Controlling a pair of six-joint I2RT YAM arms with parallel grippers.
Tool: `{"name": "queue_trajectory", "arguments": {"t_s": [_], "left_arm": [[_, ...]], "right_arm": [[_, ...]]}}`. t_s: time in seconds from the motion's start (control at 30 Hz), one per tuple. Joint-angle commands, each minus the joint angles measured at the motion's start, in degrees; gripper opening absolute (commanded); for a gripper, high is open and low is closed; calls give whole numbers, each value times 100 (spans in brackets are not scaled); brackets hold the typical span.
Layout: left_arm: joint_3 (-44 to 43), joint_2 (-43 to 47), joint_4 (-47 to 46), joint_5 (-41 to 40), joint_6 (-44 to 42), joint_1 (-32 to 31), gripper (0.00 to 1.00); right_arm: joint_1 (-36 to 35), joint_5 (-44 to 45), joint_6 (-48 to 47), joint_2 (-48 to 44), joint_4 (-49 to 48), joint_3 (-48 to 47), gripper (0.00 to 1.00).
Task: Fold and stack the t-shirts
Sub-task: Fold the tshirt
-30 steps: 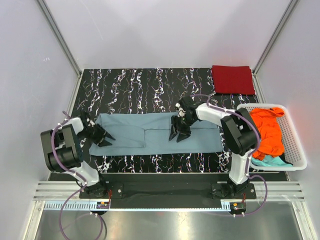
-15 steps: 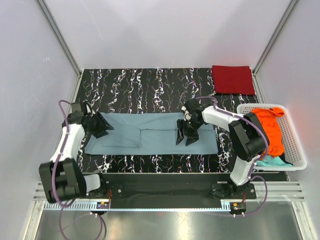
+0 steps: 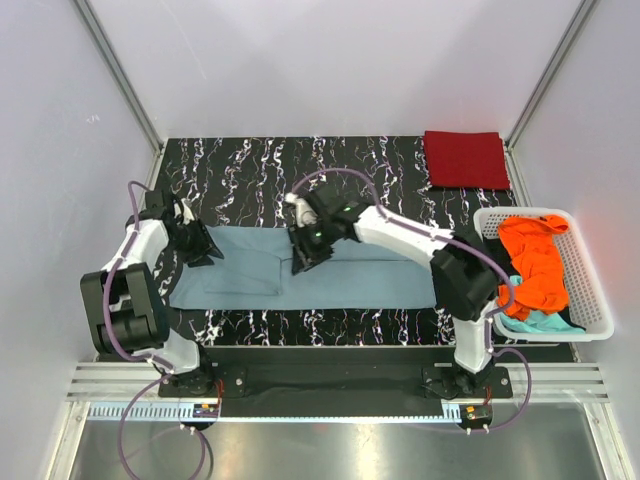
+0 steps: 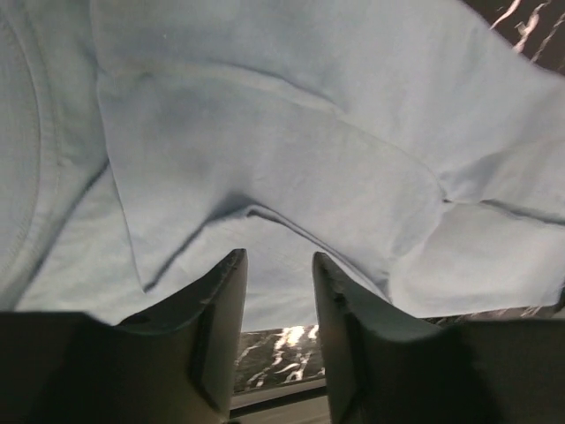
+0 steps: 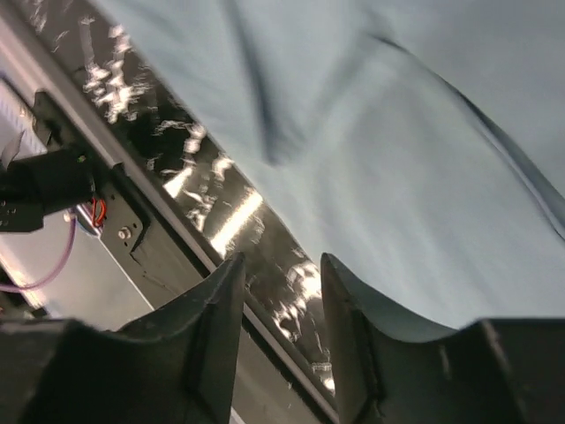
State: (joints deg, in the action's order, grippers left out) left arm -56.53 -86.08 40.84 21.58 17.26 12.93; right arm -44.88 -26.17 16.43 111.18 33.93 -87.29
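Observation:
A dusty grey-blue t-shirt (image 3: 370, 275) lies flat as a long strip across the front of the marbled black table (image 3: 300, 165). My left gripper (image 3: 205, 250) is over its left end, open, with nothing between the fingers; the left wrist view shows creased cloth (image 4: 265, 132) just beyond my left gripper (image 4: 278, 265). My right gripper (image 3: 303, 258) is over the shirt left of its middle, open and empty. In the right wrist view, my right gripper (image 5: 281, 265) points past the cloth (image 5: 424, 132) at the table's near edge. A folded dark red t-shirt (image 3: 465, 160) lies at the back right.
A white slatted basket (image 3: 590, 290) stands at the right edge, holding a crumpled orange t-shirt (image 3: 535, 265) on top of a teal one (image 3: 540, 322). The metal front rail (image 5: 132, 230) runs just beyond the table's near edge. Grey walls enclose the back and sides.
My right gripper has slid left along the grey-blue shirt, from right of its middle to left of it. My left gripper has risen and moved a little towards the shirt's back edge.

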Motion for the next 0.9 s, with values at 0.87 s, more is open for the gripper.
{"name": "queue_trajectory", "arguments": {"t_s": [0.87], "left_arm": [[-394,-963,-331,-383,-346,-335,38]], "right_arm": [[-829,-423,-272,1573,-106,-1423,49]]}}
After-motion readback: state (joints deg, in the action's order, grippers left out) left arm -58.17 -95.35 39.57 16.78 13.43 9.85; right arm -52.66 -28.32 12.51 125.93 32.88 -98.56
